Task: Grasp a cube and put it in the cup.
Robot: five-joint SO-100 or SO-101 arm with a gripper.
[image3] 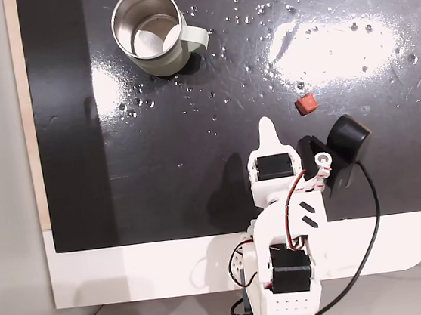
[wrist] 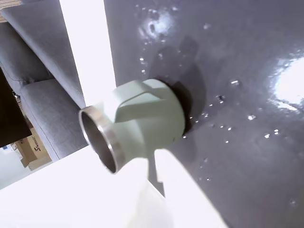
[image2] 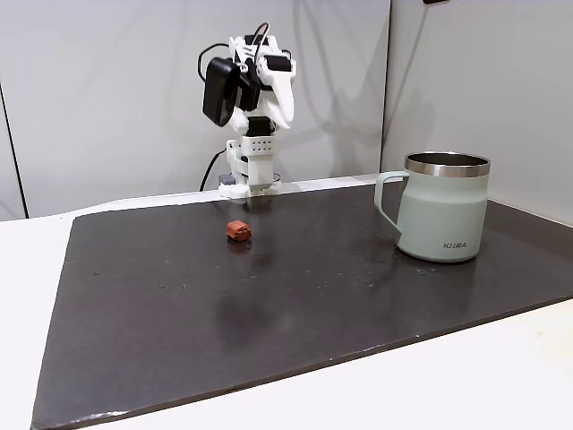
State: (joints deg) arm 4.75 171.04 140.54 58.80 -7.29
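Gripper moving above the table, shut on nothing; I see cube loose, cup upright w/ nothing inside.

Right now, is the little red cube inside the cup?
No, the cube lies on the dark mat, well apart from the cup, whose inside looks empty from above.
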